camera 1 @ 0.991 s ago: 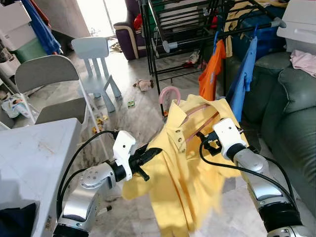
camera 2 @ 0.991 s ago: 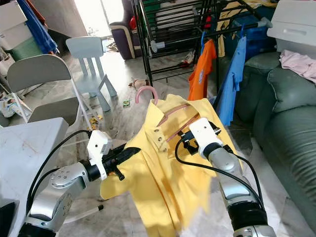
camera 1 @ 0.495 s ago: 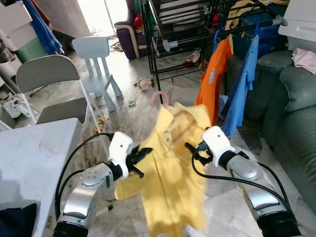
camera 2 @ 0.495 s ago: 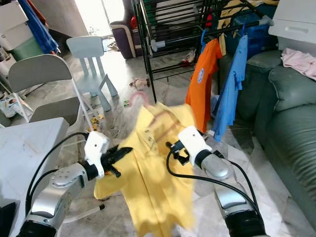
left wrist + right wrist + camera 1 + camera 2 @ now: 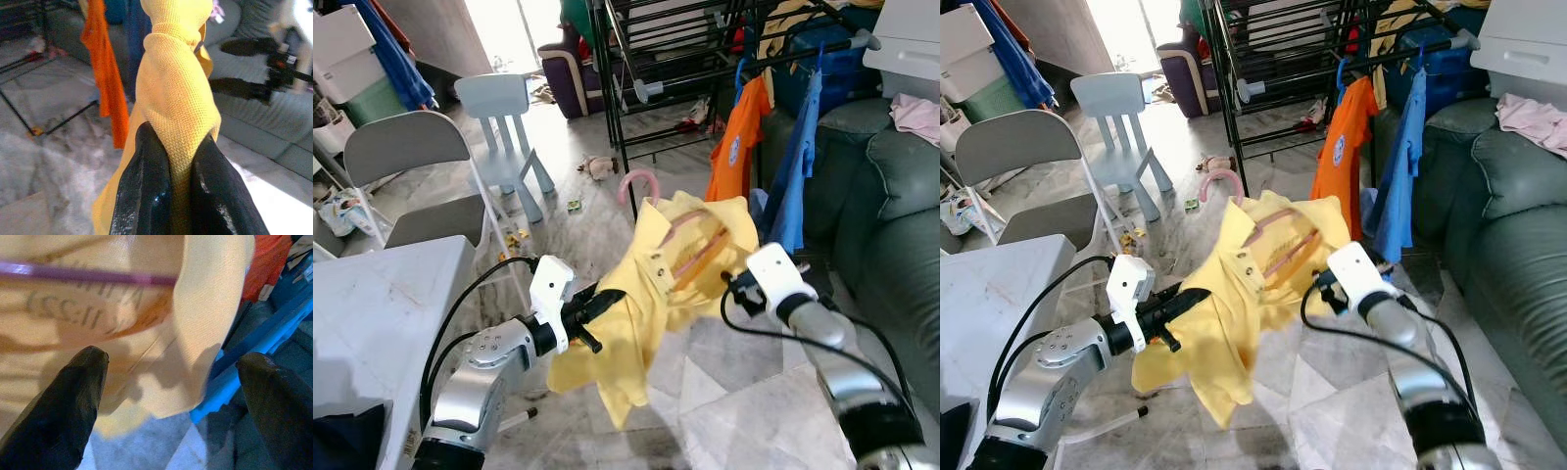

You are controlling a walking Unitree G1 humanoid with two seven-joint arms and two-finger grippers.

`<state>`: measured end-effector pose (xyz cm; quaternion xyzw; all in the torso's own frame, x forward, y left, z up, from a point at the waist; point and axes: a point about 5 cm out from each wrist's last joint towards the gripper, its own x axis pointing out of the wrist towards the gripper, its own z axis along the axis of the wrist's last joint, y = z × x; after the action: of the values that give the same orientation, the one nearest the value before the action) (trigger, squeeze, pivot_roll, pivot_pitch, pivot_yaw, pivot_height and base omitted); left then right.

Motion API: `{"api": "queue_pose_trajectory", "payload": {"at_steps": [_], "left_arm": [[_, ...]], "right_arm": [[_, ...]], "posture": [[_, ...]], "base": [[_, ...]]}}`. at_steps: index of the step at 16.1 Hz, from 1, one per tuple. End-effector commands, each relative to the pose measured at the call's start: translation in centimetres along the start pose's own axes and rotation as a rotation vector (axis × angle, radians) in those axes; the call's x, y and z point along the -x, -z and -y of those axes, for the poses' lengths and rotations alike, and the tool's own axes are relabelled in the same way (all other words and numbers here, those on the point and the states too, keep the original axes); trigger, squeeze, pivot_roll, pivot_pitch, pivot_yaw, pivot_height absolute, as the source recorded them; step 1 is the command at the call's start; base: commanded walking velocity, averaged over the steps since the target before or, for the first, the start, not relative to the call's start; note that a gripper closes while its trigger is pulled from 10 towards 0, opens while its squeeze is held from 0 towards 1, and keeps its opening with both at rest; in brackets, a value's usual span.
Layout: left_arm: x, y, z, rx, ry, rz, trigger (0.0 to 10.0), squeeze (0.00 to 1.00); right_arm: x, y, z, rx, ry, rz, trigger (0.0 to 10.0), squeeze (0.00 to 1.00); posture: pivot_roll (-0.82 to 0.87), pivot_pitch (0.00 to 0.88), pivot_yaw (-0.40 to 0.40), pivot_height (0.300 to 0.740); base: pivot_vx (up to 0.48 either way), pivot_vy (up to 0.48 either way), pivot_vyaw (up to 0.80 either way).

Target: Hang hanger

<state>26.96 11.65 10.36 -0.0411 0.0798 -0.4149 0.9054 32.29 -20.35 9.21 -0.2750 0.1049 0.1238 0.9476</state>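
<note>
A yellow polo shirt [image 5: 651,284] hangs on a pink hanger whose hook [image 5: 641,182] sticks up above the collar. My left gripper [image 5: 607,298] is shut on a bunched fold of the shirt [image 5: 178,98], with the cloth pinched between its black fingers [image 5: 146,186]. My right gripper [image 5: 732,284] sits just beside the shirt's right edge and is open. In the right wrist view its fingers [image 5: 58,401] stand wide apart, with the shirt [image 5: 98,313] and the hanger's pink bar [image 5: 73,273] just ahead of them and nothing between them.
A black drying rack [image 5: 685,59] stands behind, with an orange shirt [image 5: 734,147] and a blue shirt [image 5: 798,157] hanging from its rail. A green sofa [image 5: 891,215] is at the right. A white table [image 5: 382,313], a grey chair [image 5: 406,147] and a pale blue child's chair [image 5: 504,108] are at the left.
The shirt swung left, then back up and right, and now hangs bunched toward the left gripper. The right gripper has barely moved.
</note>
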Motion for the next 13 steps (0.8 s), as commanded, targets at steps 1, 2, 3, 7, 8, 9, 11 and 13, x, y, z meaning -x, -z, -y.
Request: {"api": "queue_pose_trajectory", "payload": {"at_steps": [1, 2, 3, 7, 8, 9, 11, 13], "left_arm": [[0.3, -1.3, 0.3, -0.016, 0.045, 0.046, 10.0, 0.00], [0.3, -1.4, 0.5, -0.019, 0.060, 0.045, 10.0, 0.00], [0.4, -1.5, 0.8, -0.016, 0.082, 0.041, 10.0, 0.00], [0.6, -1.8, 1.2, -0.012, 0.111, 0.042, 10.0, 0.00], [0.7, -1.8, 1.1, -0.013, 0.104, 0.042, 10.0, 0.00], [0.8, -1.8, 1.0, -0.013, 0.100, 0.039, 10.0, 0.00], [0.9, -1.8, 0.8, -0.010, 0.089, 0.036, 10.0, 0.00], [0.8, -1.8, 0.7, -0.012, 0.085, 0.035, 10.0, 0.00]], "right_arm": [[-0.6, -0.4, -0.1, 0.051, -0.002, 0.020, 10.0, 0.00], [-0.8, -0.5, 0.1, 0.068, 0.013, 0.022, 10.0, 0.00], [-1.1, -0.5, 0.5, 0.072, 0.029, 0.022, 10.0, 0.00], [-1.9, -0.3, 0.7, 0.036, 0.040, 0.013, 0.0, 0.00], [-1.8, -0.2, 0.8, 0.026, 0.051, 0.014, 0.0, 0.00], [-1.8, -0.1, 0.9, 0.013, 0.056, 0.016, 0.0, 0.00], [-1.5, 0.3, 1.3, 0.000, 0.072, 0.022, 0.0, 0.00], [-1.2, 0.9, 1.5, -0.002, 0.082, 0.018, 0.0, 0.00]], "posture": [[-0.15, 0.000, 0.171, 0.740], [-0.15, 0.000, 0.171, 0.740], [-0.14, 0.000, 0.171, 0.740], [-0.13, 0.000, 0.169, 0.740], [-0.13, 0.000, 0.168, 0.740], [-0.13, 0.000, 0.168, 0.740], [-0.14, 0.000, 0.169, 0.740], [-0.14, 0.000, 0.168, 0.740]], "base": [[0.000, 0.000, 0.00], [0.000, 0.000, 0.00], [0.000, 0.000, 0.00], [0.000, 0.000, 0.00], [0.000, 0.000, 0.00], [0.000, 0.000, 0.00], [0.000, 0.000, 0.00], [0.000, 0.000, 0.00]]}}
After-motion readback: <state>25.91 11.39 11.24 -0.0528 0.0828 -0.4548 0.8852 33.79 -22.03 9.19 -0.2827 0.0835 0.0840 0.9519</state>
